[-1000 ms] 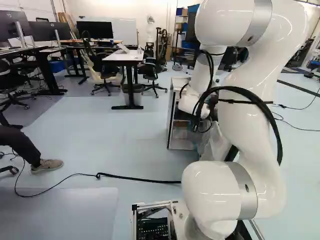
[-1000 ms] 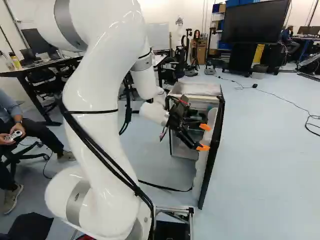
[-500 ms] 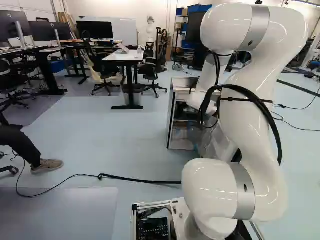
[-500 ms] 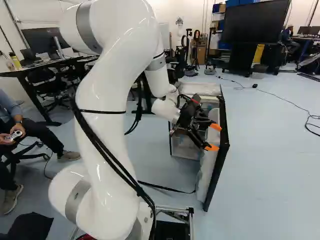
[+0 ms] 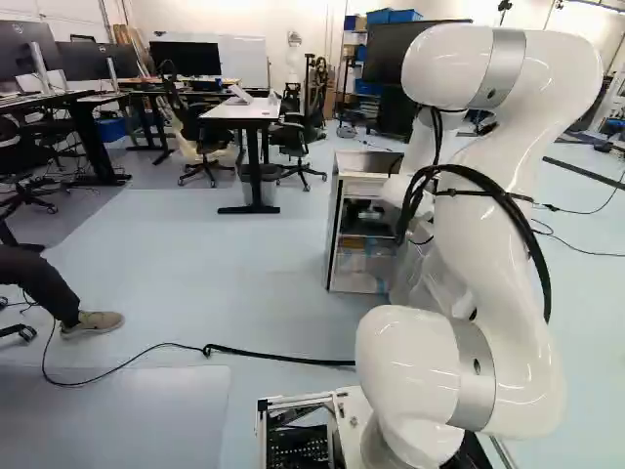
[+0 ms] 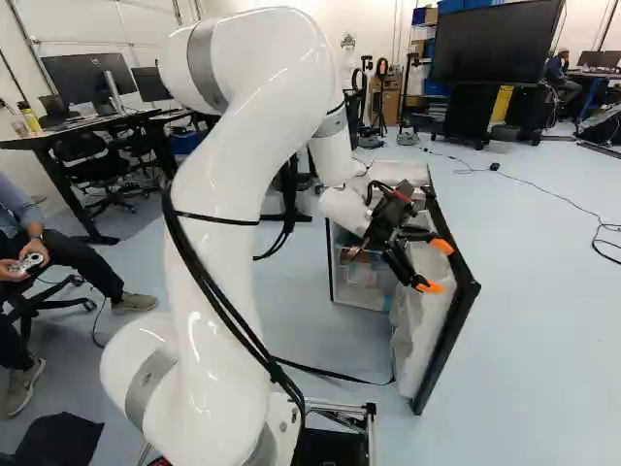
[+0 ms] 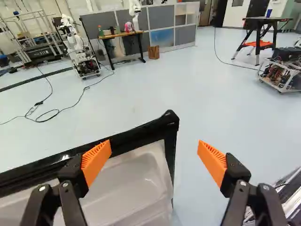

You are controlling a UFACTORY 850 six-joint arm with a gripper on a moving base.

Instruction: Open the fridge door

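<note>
And there was the fridge door, hanging upright off the right-hand front edge of the fridge, already well ajar! Its top edge ran out from that hinge side towards the base, so the free upper corner pointed back our way, and the white lining faced in towards the shelves.

Now the gripper, and here was the whole play: it sat on the inner side of the door, up by the top edge, reaching outward across it. The jaws were spread wide, nothing pinched. In the wrist view that free corner lay ahead, in the gap between them; one orange pad overlapped the black top edge, while the other pad stood beyond the free side, over bare floor. Touching or just beside? The views couldn't settle it.

So the door lay to the outer side of the jaws, and that looked like the right side for a push: outward, away from the fridge's front opening, swinging about the far hinge edge. No squeeze seemed needed. The danger, by my reckoning, was slipping over the top edge or past that corner. The one arm stood on the base side, bent over towards it all.
</note>
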